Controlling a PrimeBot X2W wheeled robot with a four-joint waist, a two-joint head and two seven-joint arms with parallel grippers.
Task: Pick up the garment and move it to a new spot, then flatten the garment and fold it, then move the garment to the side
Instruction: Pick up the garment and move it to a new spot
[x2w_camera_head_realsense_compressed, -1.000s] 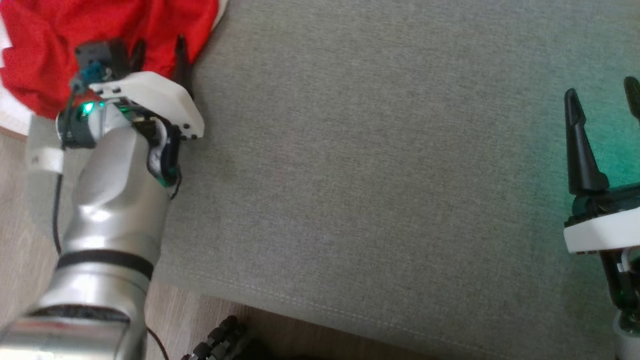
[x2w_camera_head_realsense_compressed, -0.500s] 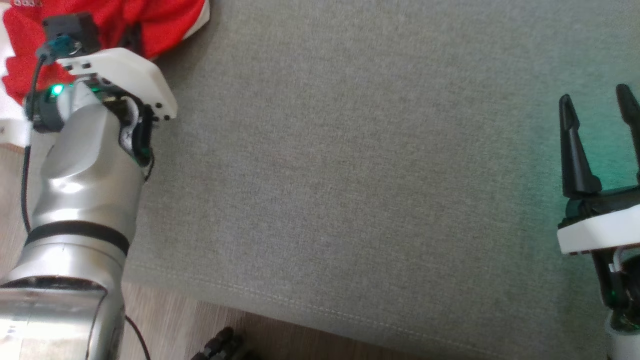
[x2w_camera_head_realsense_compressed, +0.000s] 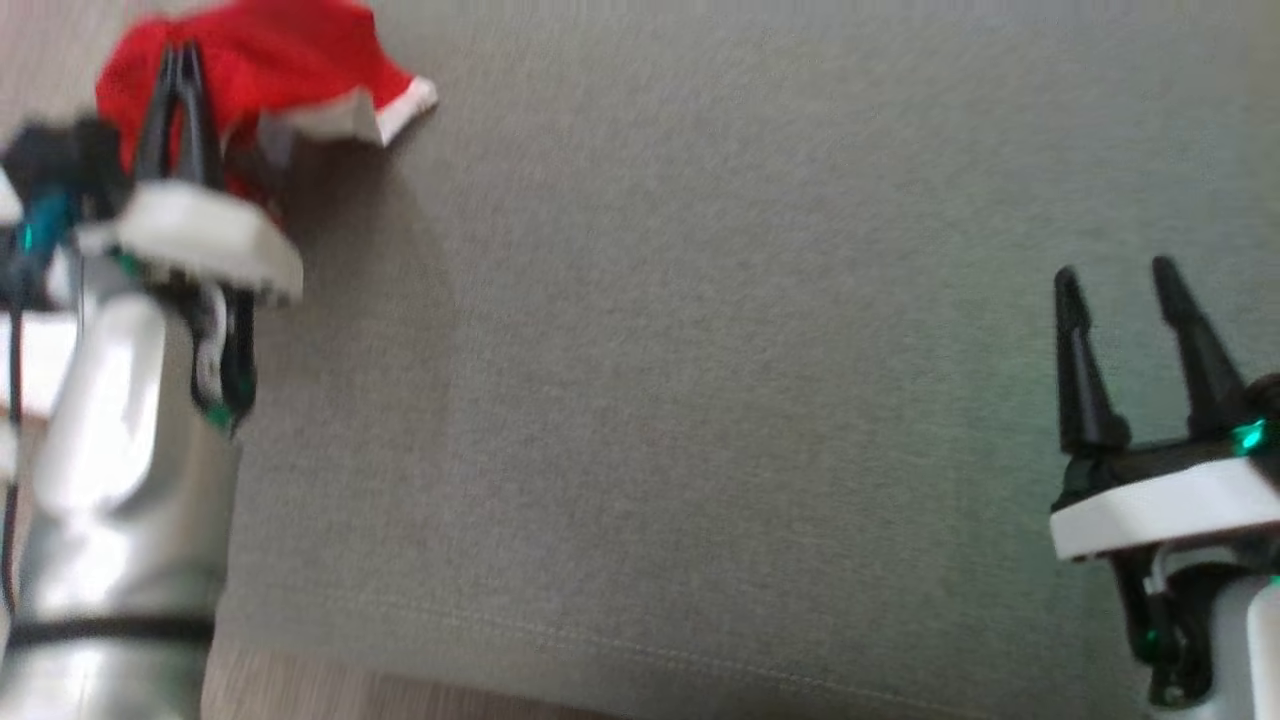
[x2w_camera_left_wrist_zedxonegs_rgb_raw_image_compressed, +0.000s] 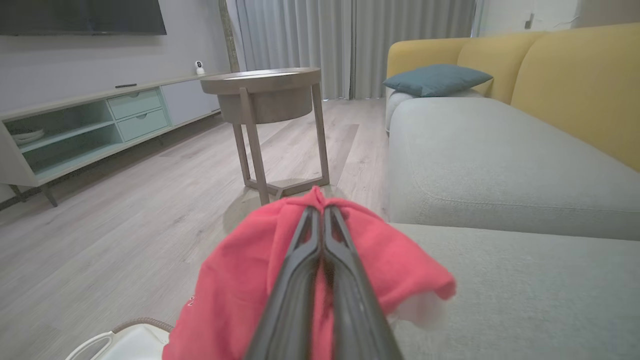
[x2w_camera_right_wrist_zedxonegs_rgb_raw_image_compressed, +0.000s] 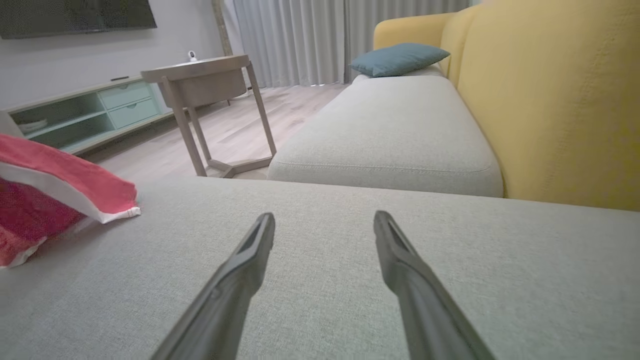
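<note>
**Left hand clamped on the red garment at the seat cushion's left edge**

The left hand (x2w_camera_head_realsense_compressed: 182, 62) has its two dark fingers pressed together, with a fold of the red garment (x2w_camera_head_realsense_compressed: 285, 50) pinched between them. In the left wrist view the cloth (x2w_camera_left_wrist_zedxonegs_rgb_raw_image_compressed: 235, 280) bunches up around the closed fingertips of this hand (x2w_camera_left_wrist_zedxonegs_rgb_raw_image_compressed: 318, 211) and drapes down on both sides of them. The garment sits at the left edge of the grey seat cushion (x2w_camera_head_realsense_compressed: 700, 400), toward its far corner. A white-trimmed hem points in across the cushion. The head view is blurred around this arm.

The right hand (x2w_camera_head_realsense_compressed: 1112, 272) is near the cushion's right edge, well apart from the garment. Its fingers are spread wide and hold nothing. From the right wrist, this hand (x2w_camera_right_wrist_zedxonegs_rgb_raw_image_compressed: 324, 217) hovers low over bare cushion (x2w_camera_right_wrist_zedxonegs_rgb_raw_image_compressed: 550, 260). The garment (x2w_camera_right_wrist_zedxonegs_rgb_raw_image_compressed: 55, 170) is off to the left there, its white hem raised above the fabric.

A wooden side table (x2w_camera_left_wrist_zedxonegs_rgb_raw_image_compressed: 265, 90) stands on the floor beyond the cushion's far edge.
</note>
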